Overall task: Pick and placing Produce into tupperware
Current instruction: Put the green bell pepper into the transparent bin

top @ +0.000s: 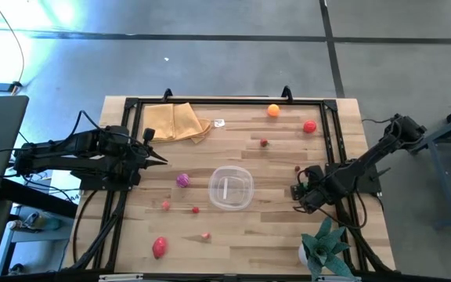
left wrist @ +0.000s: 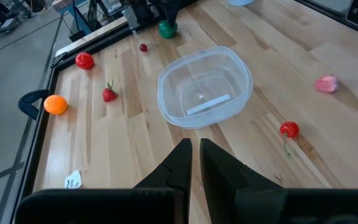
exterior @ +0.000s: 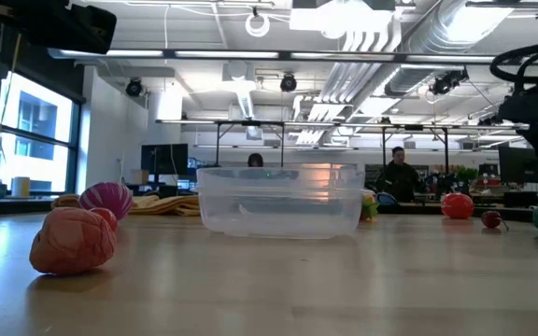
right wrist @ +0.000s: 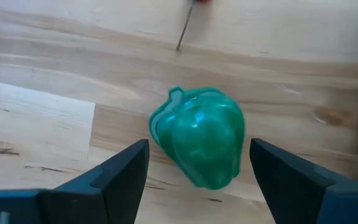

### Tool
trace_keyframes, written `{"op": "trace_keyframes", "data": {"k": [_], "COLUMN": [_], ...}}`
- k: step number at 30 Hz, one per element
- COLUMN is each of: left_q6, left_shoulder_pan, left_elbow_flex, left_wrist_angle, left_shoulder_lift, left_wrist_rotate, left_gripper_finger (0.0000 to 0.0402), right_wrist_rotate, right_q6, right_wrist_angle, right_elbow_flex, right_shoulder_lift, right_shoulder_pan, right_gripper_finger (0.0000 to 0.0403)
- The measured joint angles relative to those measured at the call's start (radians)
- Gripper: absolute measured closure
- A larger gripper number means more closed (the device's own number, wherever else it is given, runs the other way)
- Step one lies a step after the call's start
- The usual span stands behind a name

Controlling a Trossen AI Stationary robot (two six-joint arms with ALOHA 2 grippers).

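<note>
Your right gripper [right wrist: 197,180] is part open w/ the green pepper [right wrist: 199,135] between its fingers, at 3 o'clock from the tub [top: 231,188]. Left gripper [left wrist: 196,165] is pinched shut, empty, at 9 o'clock.

- No legible text, brand, number or sign appears in any view.
- A small white tag [top: 220,123] lies on the counter [top: 280,227] beside the tan cloth [top: 176,122]; it carries dark marks, too small to read.
- The same tag [left wrist: 73,181] shows in the left wrist view; its printing is not readable there either.
- The clear tub [top: 231,188] holds a whitish strip with no readable marking.
</note>
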Motion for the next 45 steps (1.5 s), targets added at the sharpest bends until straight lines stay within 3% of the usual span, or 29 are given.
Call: {"op": "trace_keyframes", "data": {"k": [8,12,26,45], "left_q6": [0.000,0.000,0.000,0.000], "left_shoulder_pan": [0.000,0.000,0.000,0.000], "left_elbow_flex": [0.000,0.000,0.000,0.000], "left_wrist_angle": [0.000,0.000,0.000,0.000], "left_shoulder_lift": [0.000,0.000,0.000,0.000], "left_wrist_rotate": [0.000,0.000,0.000,0.000], "left_gripper_finger": [0.0378,0.0378,0.0378,0.0378], "right_wrist_rotate": [0.004,0.040,0.019,-0.001], "right_q6": [-0.024,-0.041,-0.159,-0.166], "right_wrist_angle": [0.113,0.114,0.112,0.116], "right_elbow_flex": [-0.068,-0.075,-0.075,-0.075], "right_shoulder_lift": [0.000,0.000,0.000,0.001], "right_shoulder_pan": [0.000,-0.003,-0.099,-0.102], "right_gripper_finger": [0.0132,0.0132,0.0151,0.0169]}}
